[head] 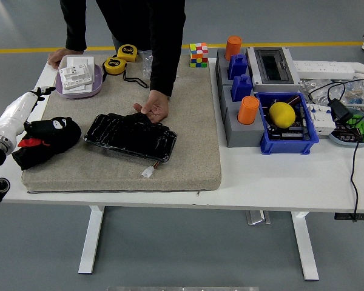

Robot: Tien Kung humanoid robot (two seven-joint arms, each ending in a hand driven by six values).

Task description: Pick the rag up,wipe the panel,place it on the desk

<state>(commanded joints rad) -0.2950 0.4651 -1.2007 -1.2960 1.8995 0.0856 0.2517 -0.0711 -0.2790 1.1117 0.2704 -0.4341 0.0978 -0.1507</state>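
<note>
No print is legible; dark marks on the far yellow tape measures [122,59] are too small to read.

- White table [273,185] — it carries a grey pad [188,151] on its left part.
- Right of the pad: grey block holder [236,130], blue bin [289,144], grey switch box [273,68].
- Far right — white power strip [324,70] and tangled cables [352,121].

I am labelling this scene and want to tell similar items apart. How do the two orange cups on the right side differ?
The far orange cup stands at the back of the grey block holder, beside a blue block. The near orange cup stands toward the holder's front, next to the blue bin with the yellow ball. The near one looks a little larger, being closer to the camera. Both are orange and upright.
</note>
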